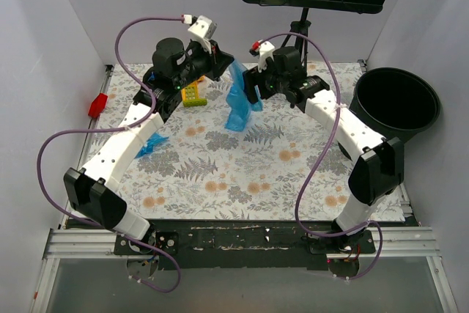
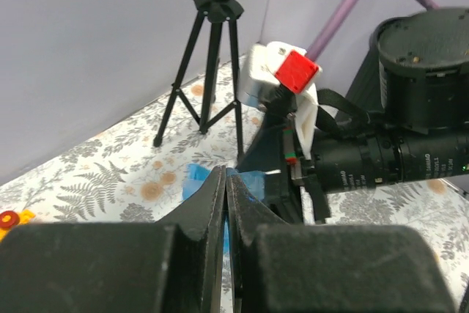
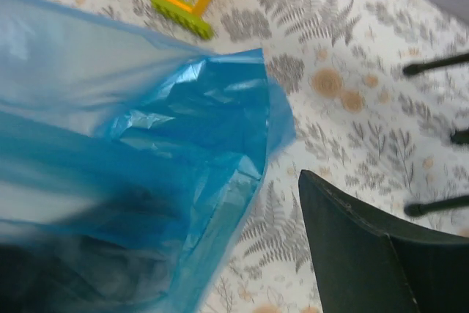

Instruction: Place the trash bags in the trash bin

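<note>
Nearest to the left wrist camera are the two black fingers of the left hand [image 2: 226,181], pressed flat together with a thin edge of blue film caught between them, so this hand holds the large trash bag [image 1: 238,104] at its top. From above, the bag hangs with its long axis nearly upright, from that grip down toward the flowered surface [image 1: 220,174], between my two hands. The right hand [image 1: 253,87] is just beside the bag. In its own wrist view one finger is clear of the film and the other is only a dark shape behind it, so it stands wide open and pinches nothing. The trash bin [image 1: 396,100] stands at the right edge, well apart from the bag and beyond the right arm, so I judge the right arm is nearer to it. A small blue wad [image 1: 152,144] lies on the surface beside the left forearm.
</note>
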### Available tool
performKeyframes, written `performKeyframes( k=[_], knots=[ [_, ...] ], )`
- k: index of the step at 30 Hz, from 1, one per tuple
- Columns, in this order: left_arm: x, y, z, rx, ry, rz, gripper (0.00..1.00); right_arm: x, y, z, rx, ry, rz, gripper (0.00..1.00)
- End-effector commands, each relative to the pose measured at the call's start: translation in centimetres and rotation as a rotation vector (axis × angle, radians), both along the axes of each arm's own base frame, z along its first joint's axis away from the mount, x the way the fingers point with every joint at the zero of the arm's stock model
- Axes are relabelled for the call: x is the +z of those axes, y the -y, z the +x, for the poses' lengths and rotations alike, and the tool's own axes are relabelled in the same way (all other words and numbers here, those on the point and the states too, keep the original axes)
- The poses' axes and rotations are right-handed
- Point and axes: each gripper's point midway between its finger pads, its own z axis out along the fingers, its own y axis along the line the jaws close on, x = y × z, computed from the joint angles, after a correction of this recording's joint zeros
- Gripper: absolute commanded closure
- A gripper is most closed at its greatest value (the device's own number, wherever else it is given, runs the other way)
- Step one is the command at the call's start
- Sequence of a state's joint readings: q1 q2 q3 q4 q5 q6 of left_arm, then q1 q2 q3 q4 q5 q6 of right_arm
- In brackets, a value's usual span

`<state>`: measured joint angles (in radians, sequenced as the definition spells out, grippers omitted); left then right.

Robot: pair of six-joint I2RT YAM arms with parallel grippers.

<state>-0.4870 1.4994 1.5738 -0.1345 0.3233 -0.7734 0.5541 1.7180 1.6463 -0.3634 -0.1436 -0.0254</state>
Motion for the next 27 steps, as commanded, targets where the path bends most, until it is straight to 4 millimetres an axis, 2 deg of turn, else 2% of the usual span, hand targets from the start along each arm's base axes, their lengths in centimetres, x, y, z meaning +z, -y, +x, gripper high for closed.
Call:
performKeyframes(
  k=[1,7,10,12,14,16,18,20,25,27],
  knots=[
    [2.3,-2.4,0.2,0.085,0.087,0.011,1.00,-0.9,3.7,-0.2,-0.072,-0.019,-0.003,0.19],
    [0.2,-3.3,0.2,0.094,0.050,0.020,1.00,-1.3,5.9,-2.0,0.014,-0.044,0.028,0.23],
    [-0.4,-3.6,0.2,0.094,0.043,0.025,1.00,-0.7,6.3,-2.3,0.038,-0.015,0.029,0.25],
    [-0.8,-3.4,0.1,0.072,0.040,0.028,1.00,0.3,5.6,-2.7,0.087,0.005,0.058,0.23],
    [-0.8,-3.0,-0.4,0.034,0.044,0.022,1.00,1.8,4.3,-3.4,0.170,0.029,0.116,0.15],
    [-0.7,-2.5,-0.9,-0.006,0.044,0.012,1.00,3.8,2.7,-4.2,0.265,0.055,0.173,0.13],
    [-0.5,-2.2,-1.1,-0.023,0.040,-0.005,1.00,4.7,1.4,-4.4,0.320,0.071,0.187,0.12],
    [-0.1,-1.9,-1.3,-0.039,0.047,-0.017,1.00,4.6,0.4,-4.2,0.335,0.082,0.169,0.12],
    [1.3,-1.6,-1.7,-0.066,0.069,-0.040,1.00,2.5,-1.4,-3.4,0.350,0.042,0.150,0.11],
    [1.5,-1.6,-1.7,-0.069,0.071,-0.042,1.00,2.2,-2.6,-3.3,0.365,0.029,0.160,0.11]
  ],
)
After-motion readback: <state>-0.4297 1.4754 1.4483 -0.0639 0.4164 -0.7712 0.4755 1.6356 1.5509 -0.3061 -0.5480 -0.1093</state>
